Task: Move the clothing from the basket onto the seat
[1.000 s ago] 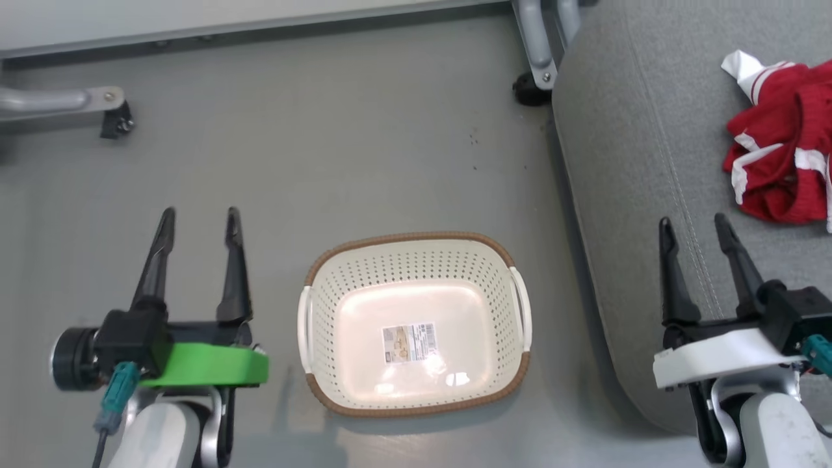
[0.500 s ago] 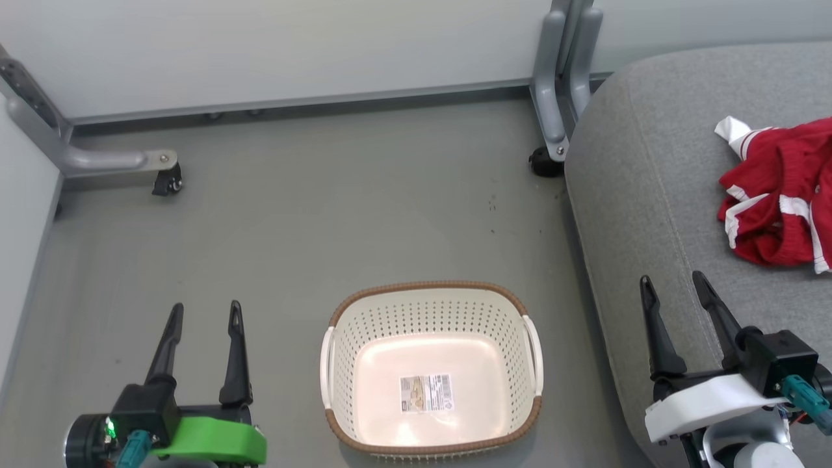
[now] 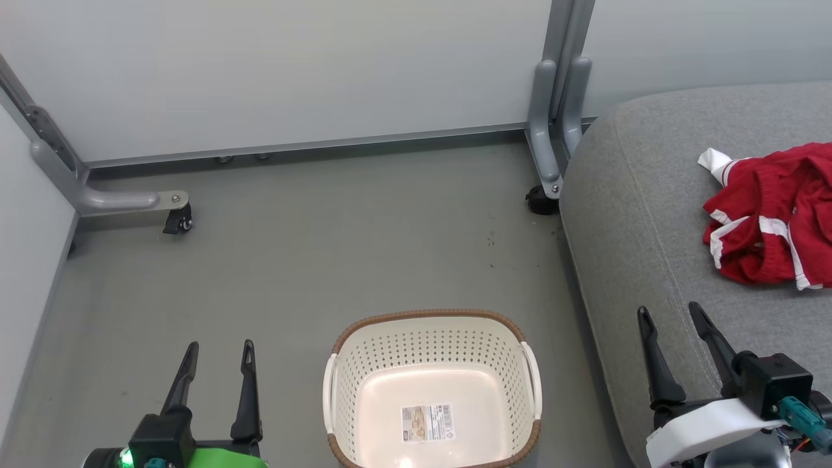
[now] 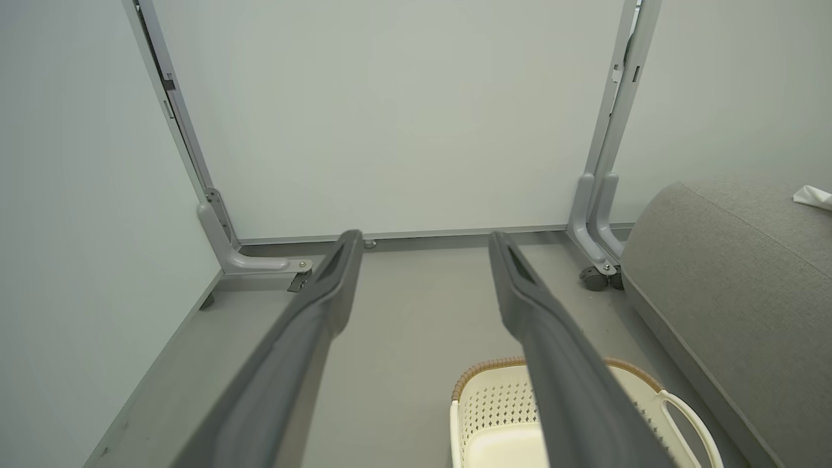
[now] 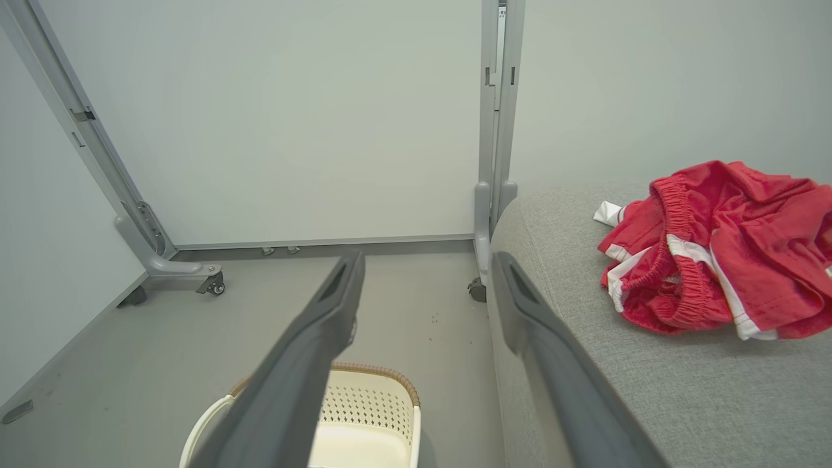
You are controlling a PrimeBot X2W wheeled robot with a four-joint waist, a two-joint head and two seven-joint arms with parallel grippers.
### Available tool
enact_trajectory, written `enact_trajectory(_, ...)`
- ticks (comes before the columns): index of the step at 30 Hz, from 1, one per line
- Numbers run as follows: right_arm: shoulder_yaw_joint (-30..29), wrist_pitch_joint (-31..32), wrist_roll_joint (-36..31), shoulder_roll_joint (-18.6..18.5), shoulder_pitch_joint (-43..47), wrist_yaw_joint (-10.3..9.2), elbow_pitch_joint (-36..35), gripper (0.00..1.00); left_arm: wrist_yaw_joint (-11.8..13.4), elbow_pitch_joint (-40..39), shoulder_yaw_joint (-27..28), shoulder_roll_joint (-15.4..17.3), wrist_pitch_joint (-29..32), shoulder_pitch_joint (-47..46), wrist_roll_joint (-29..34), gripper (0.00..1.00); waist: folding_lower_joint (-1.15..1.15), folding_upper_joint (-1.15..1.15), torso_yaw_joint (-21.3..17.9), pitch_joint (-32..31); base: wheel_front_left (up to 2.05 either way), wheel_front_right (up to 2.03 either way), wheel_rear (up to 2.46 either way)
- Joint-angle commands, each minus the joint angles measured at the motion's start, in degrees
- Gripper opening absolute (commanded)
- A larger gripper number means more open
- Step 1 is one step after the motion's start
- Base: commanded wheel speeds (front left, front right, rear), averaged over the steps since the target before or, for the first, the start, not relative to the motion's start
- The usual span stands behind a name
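Note:
The red clothing (image 3: 773, 214) with white trim lies crumpled on the grey seat (image 3: 650, 214) at the right, and the right wrist view has the clothing (image 5: 715, 253) on the seat (image 5: 650, 377) too. The cream basket (image 3: 432, 390) with its brown rim stands on the floor, holding nothing but a paper label (image 3: 427, 422). My left gripper (image 3: 219, 354) is open to the basket's left. My right gripper (image 3: 669, 315) is open above the seat's front edge. Both hold nothing. The basket (image 4: 494, 416) shows low in the left wrist view, and the basket (image 5: 364, 403) again behind the right fingers.
Pale partition panels stand behind. Their grey metal feet with black castors sit at the back left (image 3: 175, 218) and beside the seat's corner (image 3: 539, 198). Grey floor (image 3: 325, 260) lies between the panels and the basket.
The head camera has tilted upward, so basket, seat and grippers sit lower in the picture and more wall shows. Both grippers stay open and the clothing lies as before.

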Motion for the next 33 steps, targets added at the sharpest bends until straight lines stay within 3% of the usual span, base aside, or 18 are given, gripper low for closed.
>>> enact_trajectory(1,0.08,0.13,0.37,-0.16,1.03,-0.02,-0.24,1.0,-0.42,0.38,0.46,-0.11,-0.01,0.99,0.42,1.0,0.01,0.0,-0.06,-0.07,0.0,0.0,0.0)
enact_trajectory(21,0.0,0.11,0.86,-0.16,0.75,-0.02,-1.11,1.0,-1.71,1.32,2.06,-1.15,-0.01,0.19,1.8,1.0,0.01,0.0,-0.07,0.76,0.0,0.0,0.0)
enact_trajectory(22,0.12,0.12,0.62,0.04,0.64,0.0,-0.63,0.0,-1.6,1.46,1.71,-1.22,0.01,0.33,1.14,0.0,0.01,0.0,-0.07,0.76,0.0,0.0,0.0)
enact_trajectory(25,0.36,0.04,1.69,0.23,0.93,0.0,0.34,0.0,-1.72,2.41,1.56,-1.43,0.24,0.33,0.04,0.0,0.01,0.0,-0.07,0.75,0.0,0.0,0.0)
enact_trajectory(33,0.42,0.56,11.84,-0.5,-0.81,0.0,2.4,0.0,-2.79,3.0,3.13,-1.87,2.51,-0.96,-8.83,0.0,0.01,0.0,-0.02,0.69,0.0,0.0,0.0)
